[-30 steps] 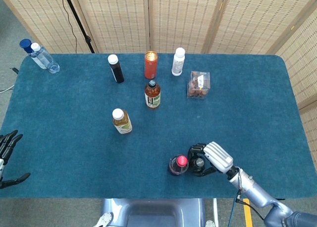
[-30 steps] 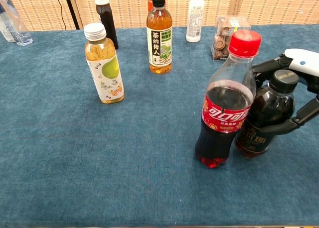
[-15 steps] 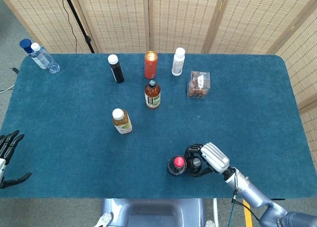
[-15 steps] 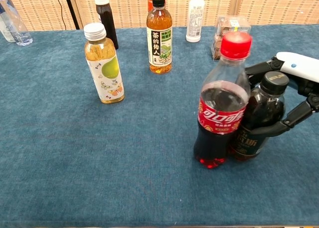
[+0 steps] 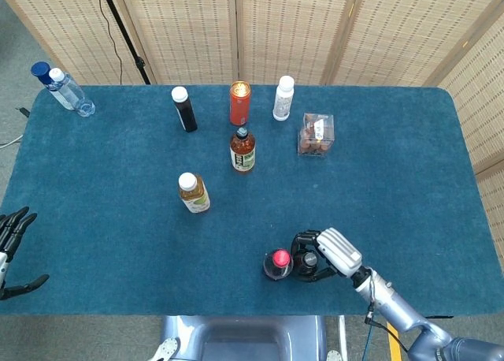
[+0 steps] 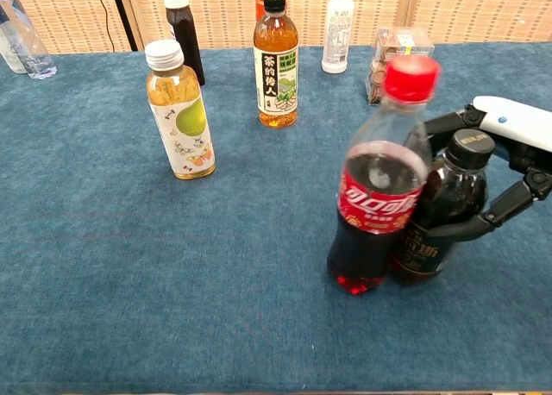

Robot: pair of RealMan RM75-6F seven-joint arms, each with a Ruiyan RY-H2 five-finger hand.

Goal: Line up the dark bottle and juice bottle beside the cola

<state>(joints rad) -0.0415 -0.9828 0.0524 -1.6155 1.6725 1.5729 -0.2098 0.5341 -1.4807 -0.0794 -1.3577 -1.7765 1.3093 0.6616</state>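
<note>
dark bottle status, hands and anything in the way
Right hand grips dark bottle, pressed against cola, which tilts. Left hand open at table edge. Juice bottle untouched mid-table; tea bottle stands behind it.

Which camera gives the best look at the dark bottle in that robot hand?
The chest view: the dark bottle shows side-on, label visible, pressed against the cola. The head view shows only its cap from above.

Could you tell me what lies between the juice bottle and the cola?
Only bare blue tablecloth between the juice bottle and cola, clearest in the chest view.
</note>
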